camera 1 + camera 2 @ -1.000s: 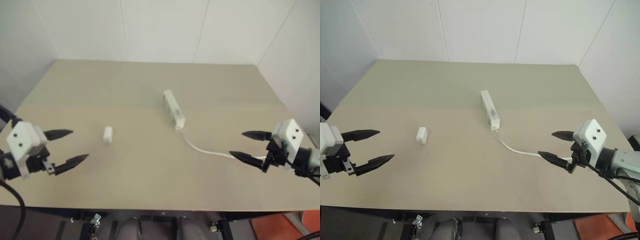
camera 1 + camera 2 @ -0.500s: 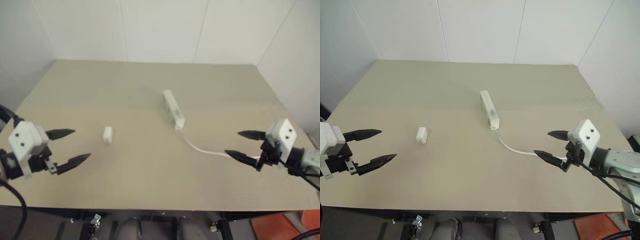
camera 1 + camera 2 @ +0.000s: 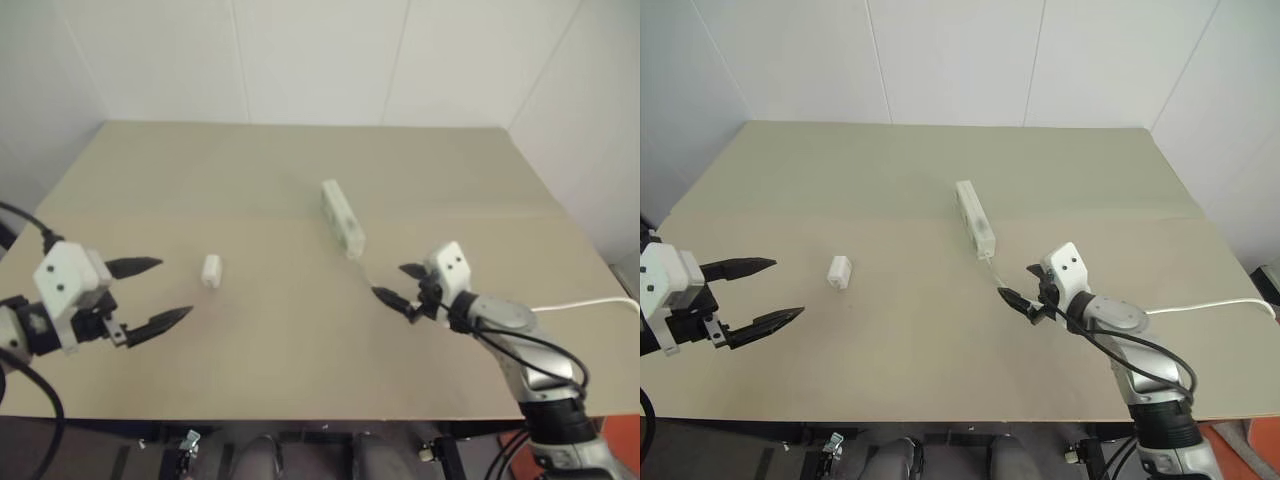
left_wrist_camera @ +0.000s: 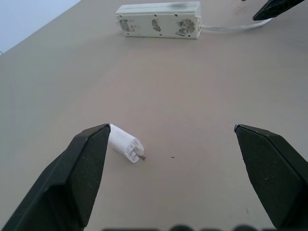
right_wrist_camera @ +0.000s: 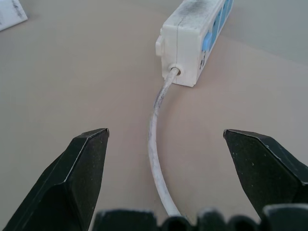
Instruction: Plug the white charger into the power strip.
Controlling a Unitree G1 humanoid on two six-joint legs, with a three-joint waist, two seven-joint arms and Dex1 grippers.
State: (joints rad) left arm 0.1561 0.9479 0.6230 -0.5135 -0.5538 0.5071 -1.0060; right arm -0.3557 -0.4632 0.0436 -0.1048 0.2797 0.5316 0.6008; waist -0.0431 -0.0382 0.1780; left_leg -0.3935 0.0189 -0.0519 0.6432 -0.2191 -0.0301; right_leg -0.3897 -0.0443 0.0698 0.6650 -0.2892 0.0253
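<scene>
White and unplugged, the small rounded plastic charger block lies loose on the beige table, well apart at nine o'clock from the long white plastic power strip with blue sockets. Both the left gripper and right gripper gape wide and empty, the right straddling the strip's thin white cable, so grasping, carrying and plugging all seem left to do

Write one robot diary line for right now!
left hand: open, near white charger | right hand: open, over cable by power strip | charger: lying on table, unplugged
</scene>
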